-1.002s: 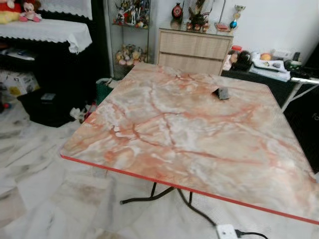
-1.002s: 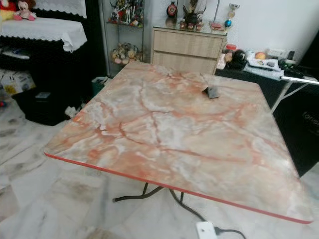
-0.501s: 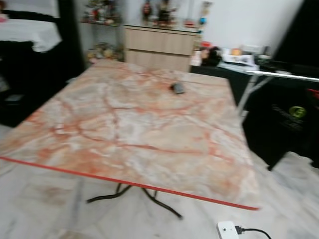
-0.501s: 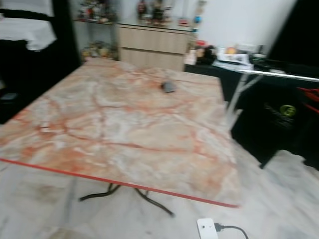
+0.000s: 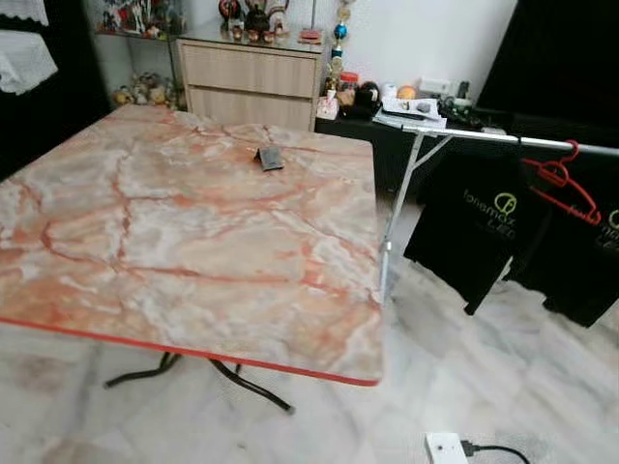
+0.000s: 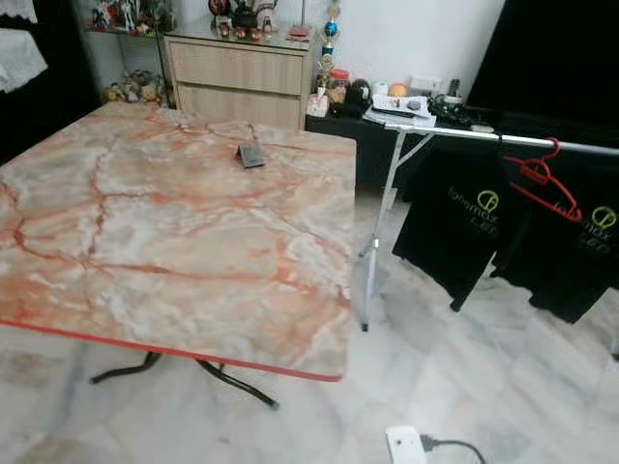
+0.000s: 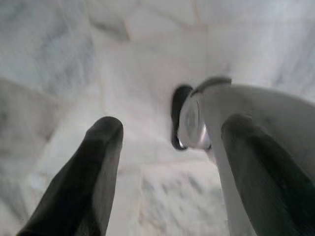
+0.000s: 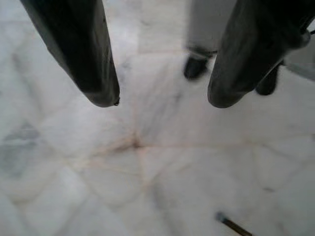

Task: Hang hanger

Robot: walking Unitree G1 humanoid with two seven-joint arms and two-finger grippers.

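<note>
Down at floor level, the left gripper (image 7: 165,147) hangs over the pale marble floor (image 5: 503,387) with its two black fingers (image 7: 93,167) spread apart and nothing between them, a silver part of the robot's own body showing just past one finger. The right gripper (image 8: 160,101) hangs over the floor as well, jaws spread wide and empty, with dark feet of the robot beyond the fingertips (image 8: 101,93). Nearest in the head views, a white part of the robot's own body shows above the floor with a black cord running off to the right. Just beyond it stands a folding table (image 5: 193,242) with a pink and orange marbled top, a red edge and thin black legs (image 5: 213,372) beneath. A small dark flat object (image 5: 269,159) rests on the far part of the tabletop; what it is I cannot tell. To the right of the table, a white metal clothes rack (image 5: 406,193) stands on the floor, its rail running off to the right. A red hanger (image 5: 561,184) hangs on that rail, well to the right, in front of black shirts (image 5: 484,227) with green and white print that drape from the same rail. Farther back, a light wooden dresser (image 5: 251,82) stands against the white wall with small ornaments (image 5: 256,21) on top, and a low dark surface to its right carries assorted clutter (image 5: 406,101). At far left, shelves hold little figurines (image 5: 135,17), and a piece of white lace cloth (image 5: 24,58) hangs nearby.
</note>
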